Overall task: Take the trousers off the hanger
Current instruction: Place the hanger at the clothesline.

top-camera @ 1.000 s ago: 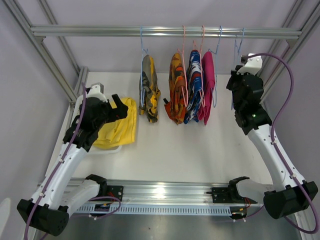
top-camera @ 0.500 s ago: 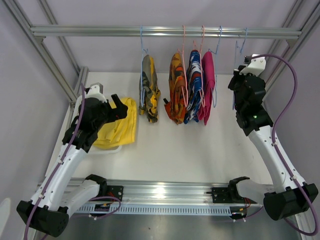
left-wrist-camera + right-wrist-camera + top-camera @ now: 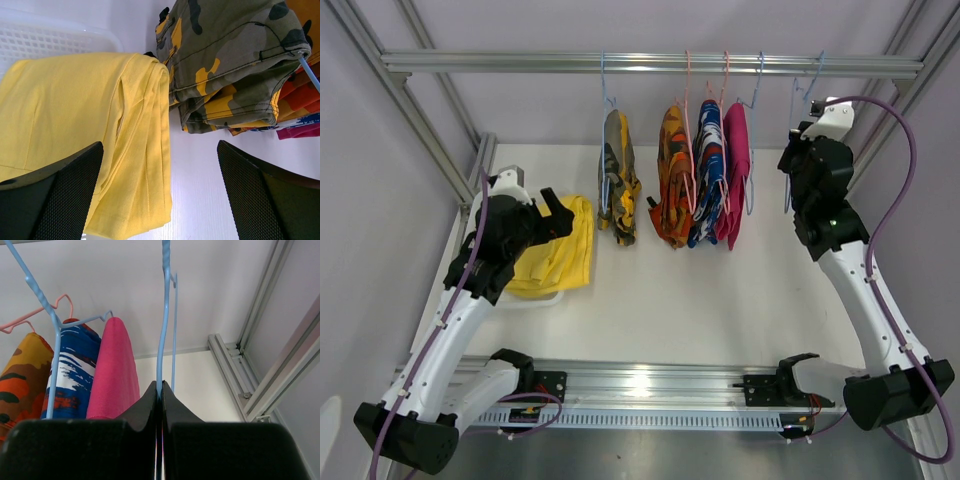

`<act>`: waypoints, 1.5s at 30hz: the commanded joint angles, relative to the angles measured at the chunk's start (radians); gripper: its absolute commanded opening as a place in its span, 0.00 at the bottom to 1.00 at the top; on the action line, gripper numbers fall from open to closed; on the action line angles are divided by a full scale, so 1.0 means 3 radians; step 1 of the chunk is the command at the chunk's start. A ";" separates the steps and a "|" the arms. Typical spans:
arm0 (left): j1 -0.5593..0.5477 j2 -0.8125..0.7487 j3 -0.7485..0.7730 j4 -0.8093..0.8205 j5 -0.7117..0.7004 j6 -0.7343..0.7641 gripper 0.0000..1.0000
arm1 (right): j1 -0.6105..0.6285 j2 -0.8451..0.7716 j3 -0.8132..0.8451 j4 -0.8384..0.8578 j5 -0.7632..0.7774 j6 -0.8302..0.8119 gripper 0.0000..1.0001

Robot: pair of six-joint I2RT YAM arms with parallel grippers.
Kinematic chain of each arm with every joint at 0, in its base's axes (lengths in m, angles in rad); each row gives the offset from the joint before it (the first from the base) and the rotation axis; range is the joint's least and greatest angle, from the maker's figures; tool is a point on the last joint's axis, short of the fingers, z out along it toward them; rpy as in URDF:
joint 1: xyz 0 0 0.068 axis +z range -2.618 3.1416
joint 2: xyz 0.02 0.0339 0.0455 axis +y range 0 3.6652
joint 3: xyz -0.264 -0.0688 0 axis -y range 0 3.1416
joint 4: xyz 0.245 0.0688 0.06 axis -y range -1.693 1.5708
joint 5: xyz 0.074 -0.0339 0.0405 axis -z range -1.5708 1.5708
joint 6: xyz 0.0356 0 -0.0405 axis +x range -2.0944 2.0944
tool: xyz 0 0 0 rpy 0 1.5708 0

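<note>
Right gripper [image 3: 160, 388] is pinched shut on a bare blue hanger [image 3: 165, 315], upper right. Nearest trousers, the magenta pair [image 3: 117, 370], hang straight down just left of it in frame. Left gripper [image 3: 160, 144] is gaping wide above the yellow pair [image 3: 75, 110] lying mid-left.

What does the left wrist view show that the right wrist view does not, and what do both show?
Only the left wrist view: the yellow trousers lying on a white tray, the camouflage trousers and the open left gripper. Only the right wrist view: the right gripper shut on an empty blue hanger. Both: the orange trousers, the blue-patterned trousers and the pink trousers.
</note>
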 commanded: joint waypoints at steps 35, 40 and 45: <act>0.0087 -0.0082 -0.0008 0.0089 0.0179 0.0035 0.99 | -0.0206 0.0113 -0.0353 0.0433 -0.0184 0.0278 0.00; 0.0087 -0.0077 -0.0018 0.0089 0.0190 0.0030 1.00 | -0.0206 0.0047 -0.0333 0.0449 -0.0204 0.0278 0.00; 0.0087 -0.0082 -0.0023 0.0095 0.0190 0.0030 1.00 | -0.0211 -0.0019 -0.0160 0.0271 -0.0276 0.0304 0.00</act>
